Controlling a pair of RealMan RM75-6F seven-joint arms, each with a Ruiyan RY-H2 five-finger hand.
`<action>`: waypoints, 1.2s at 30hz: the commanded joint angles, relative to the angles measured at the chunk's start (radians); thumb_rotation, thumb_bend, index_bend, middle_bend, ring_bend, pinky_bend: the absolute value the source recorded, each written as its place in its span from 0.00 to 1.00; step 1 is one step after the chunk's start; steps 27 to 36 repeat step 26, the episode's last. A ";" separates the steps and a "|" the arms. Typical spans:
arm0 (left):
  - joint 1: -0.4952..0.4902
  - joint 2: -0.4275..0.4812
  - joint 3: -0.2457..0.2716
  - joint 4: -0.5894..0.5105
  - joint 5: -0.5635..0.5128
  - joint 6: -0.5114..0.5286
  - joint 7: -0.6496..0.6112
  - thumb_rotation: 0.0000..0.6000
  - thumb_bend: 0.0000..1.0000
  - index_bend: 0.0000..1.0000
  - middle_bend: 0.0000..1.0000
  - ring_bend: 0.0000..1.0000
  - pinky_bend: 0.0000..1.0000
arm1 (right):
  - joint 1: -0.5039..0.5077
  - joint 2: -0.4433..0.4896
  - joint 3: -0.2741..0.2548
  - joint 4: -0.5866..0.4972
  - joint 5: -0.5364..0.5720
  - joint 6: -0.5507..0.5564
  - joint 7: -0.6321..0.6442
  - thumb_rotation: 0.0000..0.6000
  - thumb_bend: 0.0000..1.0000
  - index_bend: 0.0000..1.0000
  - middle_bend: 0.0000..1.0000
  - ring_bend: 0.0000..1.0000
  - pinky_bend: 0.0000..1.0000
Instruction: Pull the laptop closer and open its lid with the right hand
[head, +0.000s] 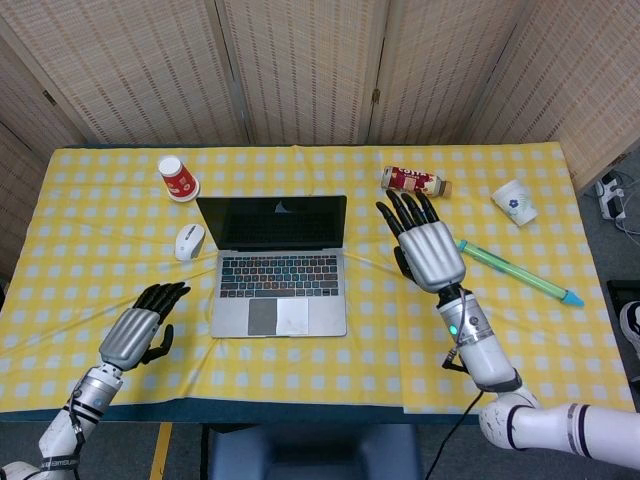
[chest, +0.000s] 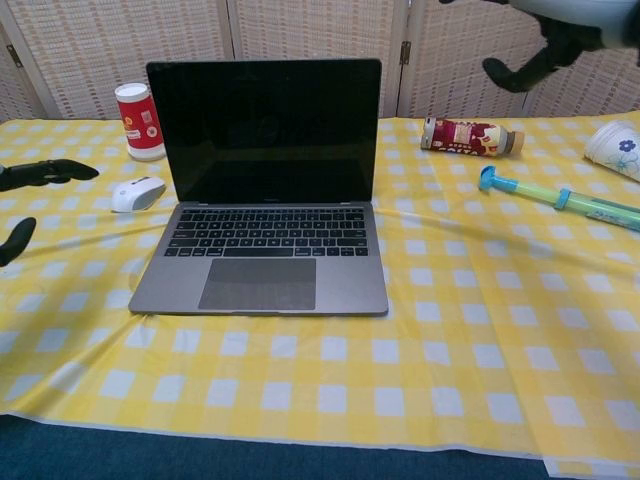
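1. Head view shows the laptop (head: 276, 264) sitting near the front middle of the table (head: 90, 250), lid up and screen dark, with both hands off it. By my reading the pulling and opening look done.
2. Right hand (head: 428, 250) hovers beside the laptop's right edge, fingers spread and holding nothing. Left hand (head: 137, 333) is to the laptop's left near the front edge, fingers apart and also empty.
3. Risk: the right hand is above the green and blue tube (head: 510, 269), with the bottle (head: 414, 182) lying on its side just beyond. A careless sweep to the right or back could knock either one, and the bottle would likely roll.
4. Risk: a brush inward against the upright lid could tip it further back or slide the laptop on the checked cloth (head: 300, 380), which already shows creases.
5. Risk: the left hand has the mouse (head: 189, 241) and the red cup (head: 177, 178) further back on its side; a wide move could knock the cup over.
6. Chest view cuts off most of both hands, showing only dark fingertips at the frame edges.
7. Part of the tube is hidden behind the right hand in the head view. The white cup (head: 514, 202) at the far right is too small to tell if it holds anything.
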 joint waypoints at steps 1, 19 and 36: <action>0.032 0.019 -0.013 0.011 -0.013 0.047 -0.022 1.00 0.79 0.04 0.09 0.00 0.00 | -0.111 0.069 -0.092 -0.021 -0.123 0.057 0.138 1.00 0.62 0.00 0.00 0.01 0.00; 0.264 0.041 0.026 0.019 0.066 0.382 -0.002 1.00 0.79 0.06 0.09 0.00 0.00 | -0.501 0.093 -0.349 0.264 -0.500 0.359 0.689 1.00 0.62 0.00 0.00 0.01 0.00; 0.324 0.027 0.046 -0.006 0.087 0.436 0.046 1.00 0.79 0.06 0.09 0.00 0.00 | -0.582 0.066 -0.367 0.300 -0.529 0.422 0.725 1.00 0.62 0.00 0.00 0.01 0.00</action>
